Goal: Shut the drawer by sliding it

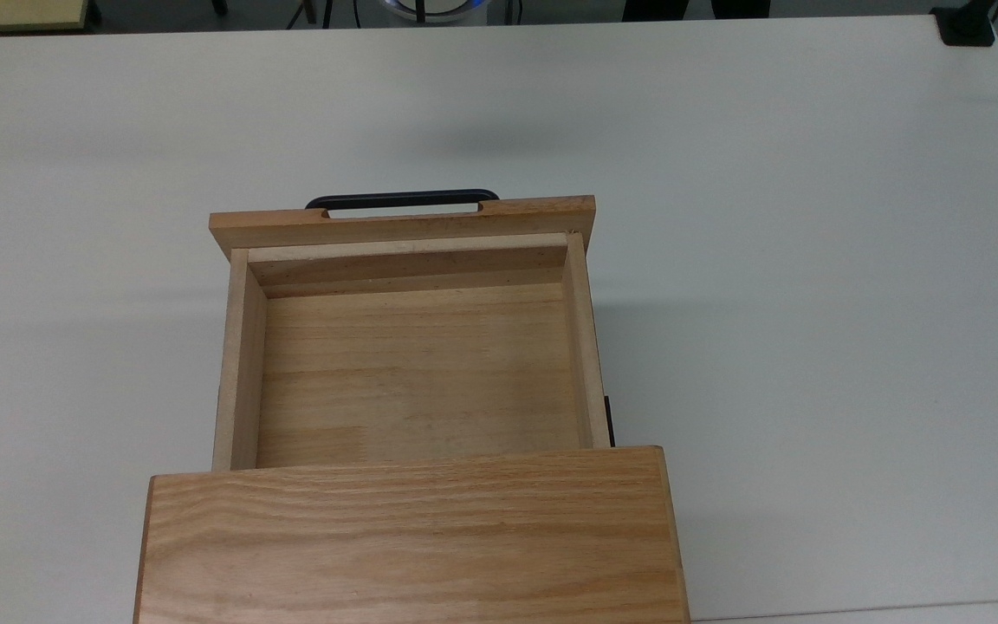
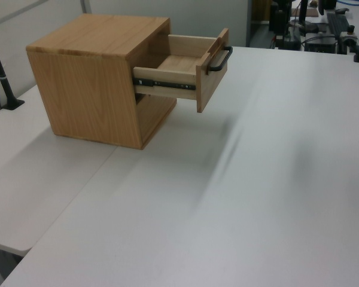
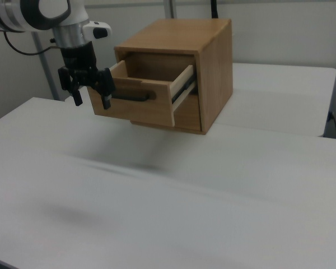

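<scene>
The drawer (image 1: 412,373) is a light wooden tray pulled far out of the oak cabinet (image 1: 408,537), and its inside is empty. Its wider front panel carries a black bar handle (image 1: 402,201). In the left view the drawer (image 2: 185,66) juts toward the left view's right, handle (image 2: 218,60) outermost. In the right view my gripper (image 3: 92,104) hangs open in front of the drawer's front panel (image 3: 143,106), at its left end, with nothing between its black fingers (image 3: 106,95). The handle (image 3: 131,96) runs just right of them.
The cabinet (image 2: 96,78) stands on a white table (image 1: 811,260) with wide bare surface in front of the drawer. A black clamp (image 1: 967,26) sits at the top view's far right corner. A black post (image 2: 3,78) stands left of the cabinet.
</scene>
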Robot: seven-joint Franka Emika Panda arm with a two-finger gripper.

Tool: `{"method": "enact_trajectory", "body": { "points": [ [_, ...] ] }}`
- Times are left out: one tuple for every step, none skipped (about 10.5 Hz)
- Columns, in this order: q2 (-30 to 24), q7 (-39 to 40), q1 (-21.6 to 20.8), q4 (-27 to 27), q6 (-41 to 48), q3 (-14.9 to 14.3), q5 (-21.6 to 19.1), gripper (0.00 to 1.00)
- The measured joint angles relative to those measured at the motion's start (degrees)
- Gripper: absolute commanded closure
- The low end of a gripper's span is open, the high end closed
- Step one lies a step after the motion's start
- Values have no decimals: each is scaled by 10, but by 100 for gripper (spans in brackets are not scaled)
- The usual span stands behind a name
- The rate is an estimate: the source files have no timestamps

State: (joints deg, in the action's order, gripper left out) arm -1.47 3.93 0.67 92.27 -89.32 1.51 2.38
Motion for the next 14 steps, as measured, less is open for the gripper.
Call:
{"method": "enact_trajectory", "body": {
  "points": [
    [0, 0, 0, 0, 0, 0, 0, 0],
    [0, 0, 1, 0, 0, 0, 0, 0],
    [0, 0, 3, 0, 0, -1, 0, 0],
    [0, 0, 6, 0, 0, -1, 0, 0],
    [0, 0, 7, 0, 0, -1, 0, 0],
    [0, 0, 7, 0, 0, -1, 0, 0],
    [0, 0, 7, -1, 0, -1, 0, 9],
    [0, 0, 7, -1, 0, -1, 0, 35],
    [0, 0, 6, -1, 0, -1, 0, 58],
    [0, 0, 6, -1, 0, -1, 0, 80],
    [1, 0, 6, -1, 0, -1, 0, 100],
    [2, 0, 6, -1, 0, -1, 0, 100],
    [6, 0, 6, -1, 0, 0, 0, 100],
    [13, 0, 6, 0, 0, 0, 0, 100]
  ]
}}
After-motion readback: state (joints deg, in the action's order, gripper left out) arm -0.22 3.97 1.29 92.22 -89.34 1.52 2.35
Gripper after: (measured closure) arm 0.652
